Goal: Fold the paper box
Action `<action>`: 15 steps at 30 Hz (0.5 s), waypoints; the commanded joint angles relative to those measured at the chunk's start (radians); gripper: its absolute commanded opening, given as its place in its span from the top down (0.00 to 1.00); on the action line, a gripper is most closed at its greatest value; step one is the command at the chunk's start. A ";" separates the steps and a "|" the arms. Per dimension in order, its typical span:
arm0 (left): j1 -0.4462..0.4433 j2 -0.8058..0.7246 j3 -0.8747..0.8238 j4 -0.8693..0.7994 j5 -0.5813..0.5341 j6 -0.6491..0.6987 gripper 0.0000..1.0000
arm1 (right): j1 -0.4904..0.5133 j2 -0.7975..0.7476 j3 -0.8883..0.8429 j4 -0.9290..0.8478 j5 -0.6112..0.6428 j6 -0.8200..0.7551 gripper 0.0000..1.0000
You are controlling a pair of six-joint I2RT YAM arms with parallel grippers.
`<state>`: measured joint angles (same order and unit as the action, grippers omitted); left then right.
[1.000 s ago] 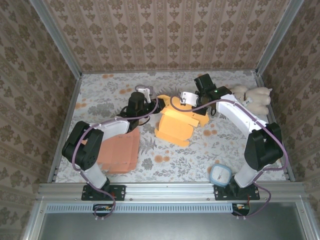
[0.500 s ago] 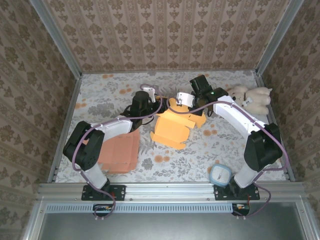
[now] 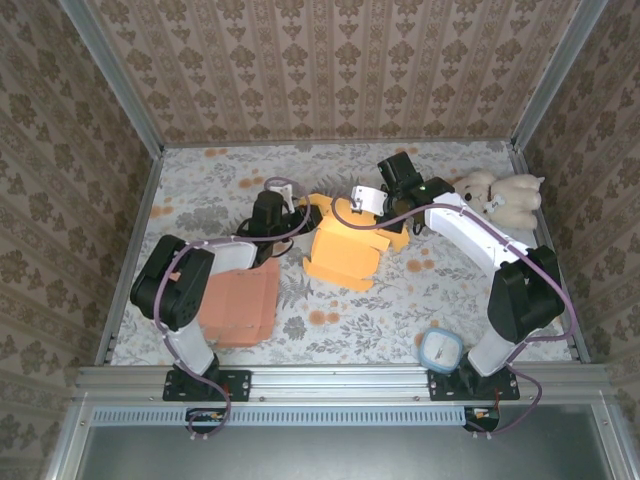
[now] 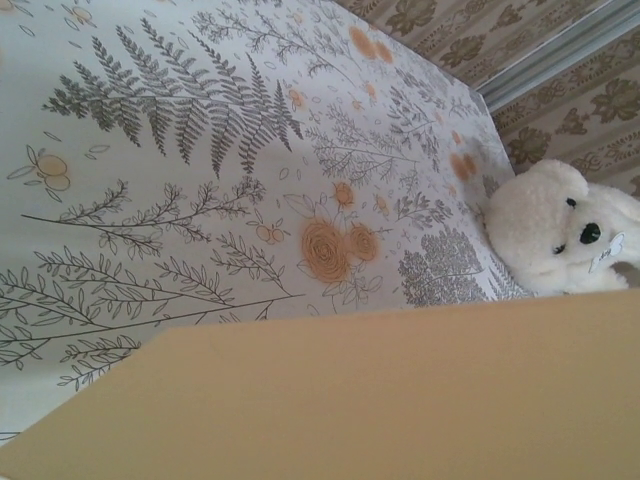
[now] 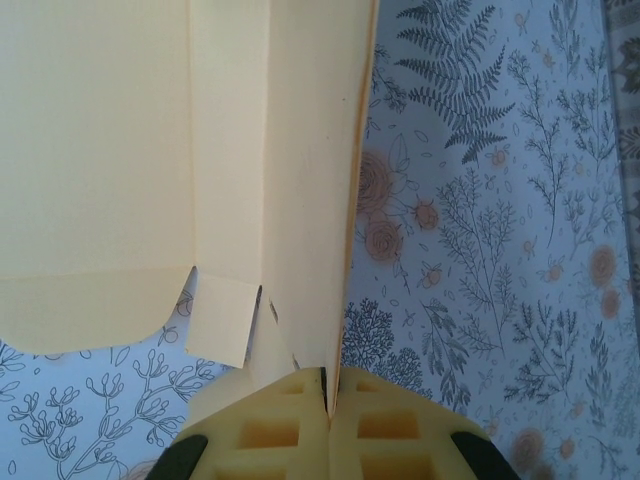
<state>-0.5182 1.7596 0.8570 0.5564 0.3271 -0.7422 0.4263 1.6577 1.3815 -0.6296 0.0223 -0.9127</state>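
Your right pincer [image 5: 327, 388] pinches the paper box [image 5: 120, 150] panel edge, likely anchoring it for folding; whether the left pincer [image 3: 298, 210] beside it grips, you cannot tell.

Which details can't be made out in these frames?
- Left gripper: open or gripping, too small in top external view; the paper box hides its fingers in left wrist view.
- Plush toy: cut by the right edge and box panel, left wrist view.
- Blue container: contents too small, top external view.
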 commanded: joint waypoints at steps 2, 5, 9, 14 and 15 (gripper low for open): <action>0.000 0.019 0.006 0.059 0.011 -0.013 0.73 | 0.006 0.017 0.008 -0.009 -0.031 0.017 1.00; -0.011 0.029 0.014 0.083 0.028 -0.036 0.74 | 0.006 0.017 0.007 -0.007 -0.034 0.026 1.00; -0.045 0.048 0.038 0.115 0.051 -0.072 0.74 | 0.006 0.026 0.003 0.008 -0.047 0.044 1.00; -0.077 0.082 0.068 0.148 0.072 -0.103 0.74 | 0.005 0.039 -0.016 0.036 -0.050 0.056 1.00; -0.077 0.087 0.069 0.149 0.073 -0.104 0.74 | 0.006 0.042 -0.018 0.040 -0.049 0.056 1.00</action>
<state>-0.5808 1.8217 0.8867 0.6468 0.3576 -0.8135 0.4252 1.6775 1.3788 -0.6193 0.0151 -0.8738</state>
